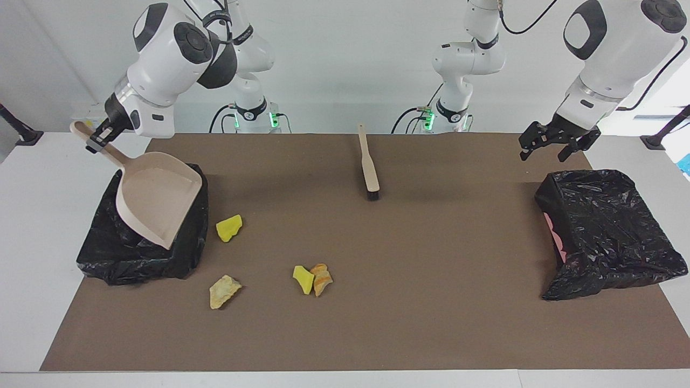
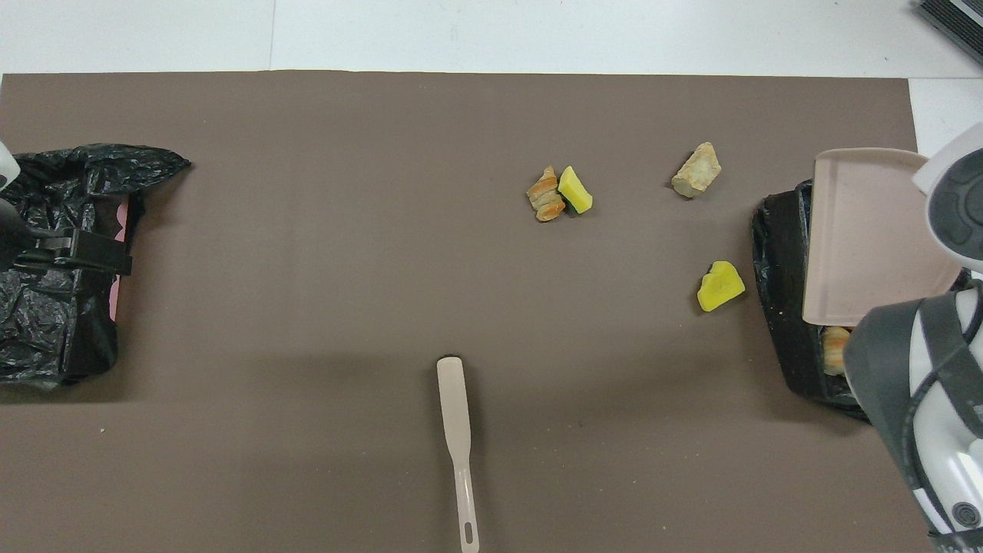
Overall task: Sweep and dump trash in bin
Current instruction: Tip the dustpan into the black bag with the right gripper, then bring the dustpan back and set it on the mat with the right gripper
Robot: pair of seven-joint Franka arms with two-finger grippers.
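Observation:
My right gripper (image 1: 98, 141) is shut on the handle of the beige dustpan (image 1: 156, 202), which hangs tilted over the black-lined bin (image 1: 178, 258) at the right arm's end of the table. In the overhead view the dustpan (image 2: 872, 230) covers most of the bin (image 2: 779, 307); one bread piece (image 2: 833, 349) shows inside. On the mat lie trash scraps: a yellow chunk (image 1: 229, 227) beside the bin, a tan piece (image 1: 223, 291), and a yellow chunk (image 1: 303, 279) touching an orange bread piece (image 1: 322, 278). My left gripper (image 1: 555, 143) is open and holds nothing, up over the other bag.
A wooden brush (image 1: 369, 167) lies on the brown mat near the robots, bristles pointing away from them. A second black-bagged bin (image 1: 609, 231) sits at the left arm's end, with pink showing at its edge.

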